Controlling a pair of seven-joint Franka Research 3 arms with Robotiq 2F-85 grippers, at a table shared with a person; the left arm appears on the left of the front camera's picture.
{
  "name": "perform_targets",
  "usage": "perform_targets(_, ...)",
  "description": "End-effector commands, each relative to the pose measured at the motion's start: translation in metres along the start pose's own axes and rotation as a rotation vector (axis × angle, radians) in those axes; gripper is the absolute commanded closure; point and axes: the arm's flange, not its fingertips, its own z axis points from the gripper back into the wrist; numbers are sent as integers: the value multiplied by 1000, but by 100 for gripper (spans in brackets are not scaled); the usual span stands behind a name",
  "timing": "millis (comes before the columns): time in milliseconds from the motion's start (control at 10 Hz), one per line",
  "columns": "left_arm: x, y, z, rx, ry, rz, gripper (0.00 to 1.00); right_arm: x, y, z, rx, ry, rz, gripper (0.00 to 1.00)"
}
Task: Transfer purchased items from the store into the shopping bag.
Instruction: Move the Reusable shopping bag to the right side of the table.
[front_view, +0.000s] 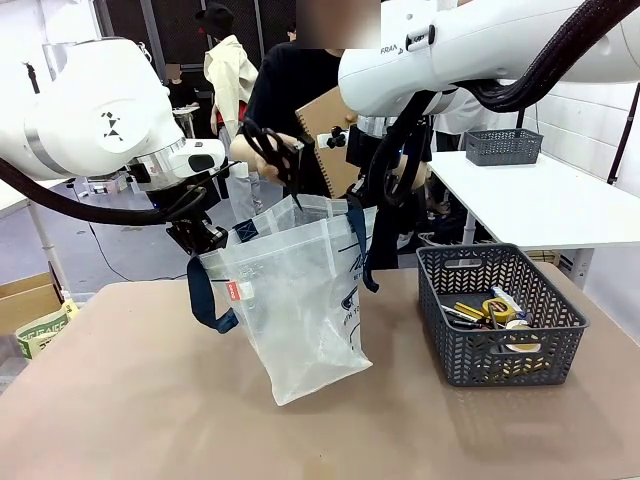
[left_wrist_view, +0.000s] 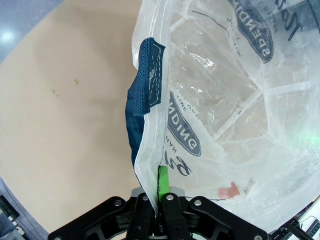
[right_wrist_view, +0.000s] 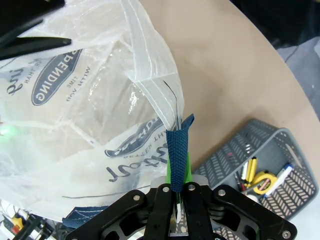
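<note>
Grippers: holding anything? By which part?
Both are shut on the translucent white plastic tote bag: the left gripper pinches its top rim, the right gripper pinches the rim at a navy strap handle end.

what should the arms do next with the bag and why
Probably hold steady, maybe easing the grippers slightly apart. The left gripper and right gripper are each shut on opposite edges of the shopping bag, so its mouth is open, and the person's hand holds a dark item just above it.
</note>
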Motion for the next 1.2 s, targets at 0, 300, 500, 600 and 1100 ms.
perform_targets(0,-1,0,0,-2,4,-1,100,-1,-1,0,-1,1,-15,100)
perform_targets(300,-1,0,0,-2,4,-1,100,-1,-1,0,-1,1,-15,100)
perform_targets(500,-1,0,0,-2,4,-1,100,-1,-1,0,-1,1,-15,100)
perform_targets(600,-1,0,0,-2,4,-1,100,-1,-1,0,-1,1,-15,100)
perform_targets(1100,-1,0,0,-2,4,-1,100,-1,-1,0,-1,1,-15,100)
